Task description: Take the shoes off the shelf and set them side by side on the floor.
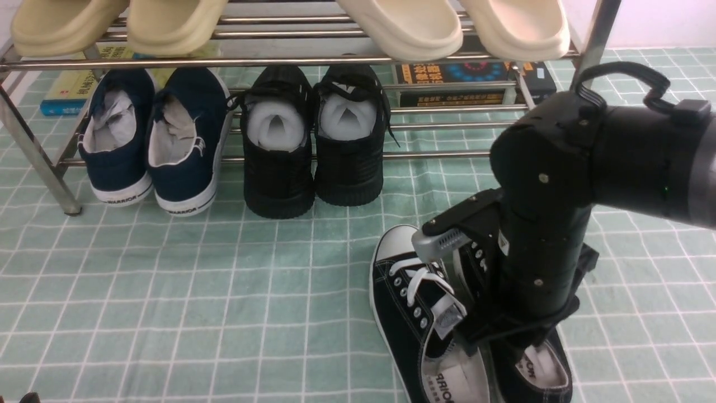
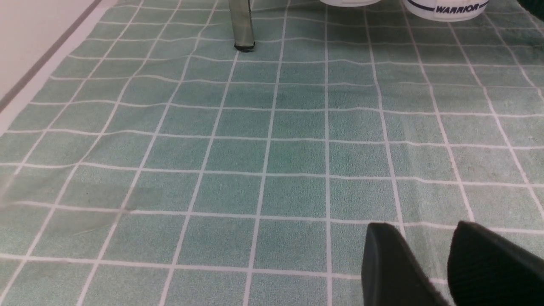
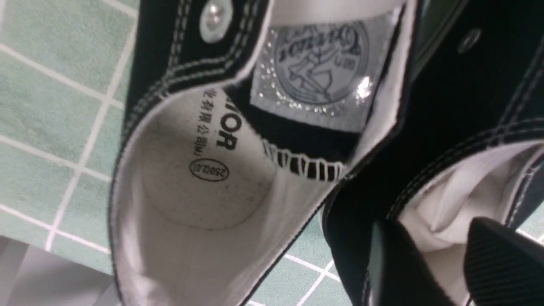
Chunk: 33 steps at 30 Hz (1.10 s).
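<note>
The right gripper (image 3: 450,259) is seen with its fingers parted, gripping nothing, poised over the collar of the right-hand shoe. The shoes (image 1: 417,305) are set side by side on the floor (image 1: 224,291). The left gripper (image 2: 433,263) is held slightly spread above bare floor. Farther back stands the shelf (image 1: 279,60).
</note>
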Each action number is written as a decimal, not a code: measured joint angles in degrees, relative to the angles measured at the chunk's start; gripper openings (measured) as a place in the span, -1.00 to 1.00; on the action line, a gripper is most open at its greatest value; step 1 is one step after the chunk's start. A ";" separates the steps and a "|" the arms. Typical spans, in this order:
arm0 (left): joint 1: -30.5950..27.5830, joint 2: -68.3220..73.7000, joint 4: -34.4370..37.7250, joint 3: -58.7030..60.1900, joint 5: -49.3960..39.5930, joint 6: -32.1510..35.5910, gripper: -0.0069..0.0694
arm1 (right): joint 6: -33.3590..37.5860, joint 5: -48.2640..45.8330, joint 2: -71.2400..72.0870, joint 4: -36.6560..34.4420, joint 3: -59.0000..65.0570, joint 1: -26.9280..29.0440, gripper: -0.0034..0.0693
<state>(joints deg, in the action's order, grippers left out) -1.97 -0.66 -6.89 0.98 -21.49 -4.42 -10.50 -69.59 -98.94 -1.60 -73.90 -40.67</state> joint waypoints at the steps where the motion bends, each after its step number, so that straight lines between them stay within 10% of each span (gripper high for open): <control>1: 0.00 0.00 0.00 0.00 0.00 0.00 -0.18 | 0.21 0.00 0.13 0.00 -0.09 0.00 -0.14; 22: 0.00 0.00 0.00 0.00 0.00 0.00 -0.18 | 5.46 -1.44 49.75 -0.41 5.91 0.00 -0.95; 33: 0.00 0.00 0.00 0.00 0.00 0.00 -0.19 | 5.46 39.97 70.31 -2.17 40.33 0.00 -0.95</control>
<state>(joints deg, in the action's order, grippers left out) -1.97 -0.66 -6.89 0.98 -21.49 -4.42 -5.04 -29.62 -28.63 -3.76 -33.56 -40.67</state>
